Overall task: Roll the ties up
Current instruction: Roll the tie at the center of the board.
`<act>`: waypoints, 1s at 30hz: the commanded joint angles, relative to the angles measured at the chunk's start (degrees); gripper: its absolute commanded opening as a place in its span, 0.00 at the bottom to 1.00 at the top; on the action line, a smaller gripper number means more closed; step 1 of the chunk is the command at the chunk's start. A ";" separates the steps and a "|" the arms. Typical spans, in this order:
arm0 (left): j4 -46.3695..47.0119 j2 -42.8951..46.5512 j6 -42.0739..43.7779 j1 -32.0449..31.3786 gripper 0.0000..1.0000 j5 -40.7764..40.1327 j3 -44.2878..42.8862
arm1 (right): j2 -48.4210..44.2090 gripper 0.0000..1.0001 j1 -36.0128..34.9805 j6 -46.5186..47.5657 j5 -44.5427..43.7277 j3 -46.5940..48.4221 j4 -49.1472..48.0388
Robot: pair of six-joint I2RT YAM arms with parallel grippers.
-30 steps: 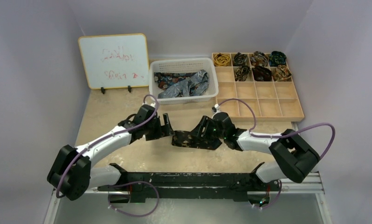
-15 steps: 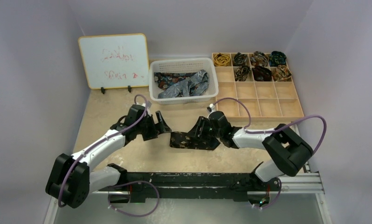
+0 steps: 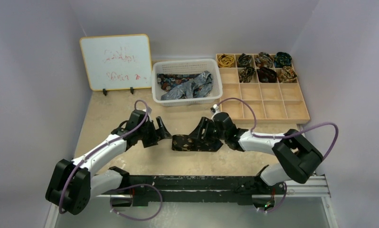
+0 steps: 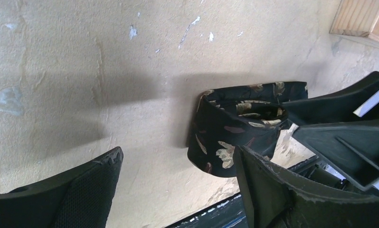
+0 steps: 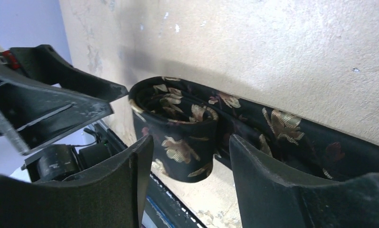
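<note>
A dark tie with gold leaf motifs (image 3: 190, 143) lies mid-table, its left end curled into a loose upright coil (image 5: 173, 123) and the rest trailing flat to the right (image 5: 282, 128). My right gripper (image 3: 196, 137) (image 5: 191, 145) is open, its fingers standing either side of the coil's near edge without pinching it. My left gripper (image 3: 163, 130) (image 4: 178, 156) is open wide and empty, a little left of the coil (image 4: 235, 128), with bare table between its fingers.
At the back, a white basket (image 3: 155, 90) holds loose ties (image 3: 187, 85). The wooden compartment tray (image 3: 273, 110) at back right has rolled ties (image 3: 266, 73) in its far cells. A whiteboard (image 3: 115, 61) stands at back left. A black rail (image 3: 192, 183) runs along the near edge.
My left gripper has drawn back to the left, away from the tie. The right gripper and the tie's coiled end have shifted slightly left.
</note>
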State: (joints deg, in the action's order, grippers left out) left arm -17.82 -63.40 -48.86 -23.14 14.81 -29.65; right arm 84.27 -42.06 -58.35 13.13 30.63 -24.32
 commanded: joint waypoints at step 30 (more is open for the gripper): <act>10.09 -2.87 2.11 0.46 0.84 10.64 3.75 | 5.23 0.39 -0.54 -0.97 3.99 -1.17 -6.38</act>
State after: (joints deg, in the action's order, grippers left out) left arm -9.87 -66.26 -46.89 -23.09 24.27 -26.52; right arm 89.58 -42.11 -58.48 15.66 30.11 -29.87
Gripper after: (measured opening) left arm 0.842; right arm 0.393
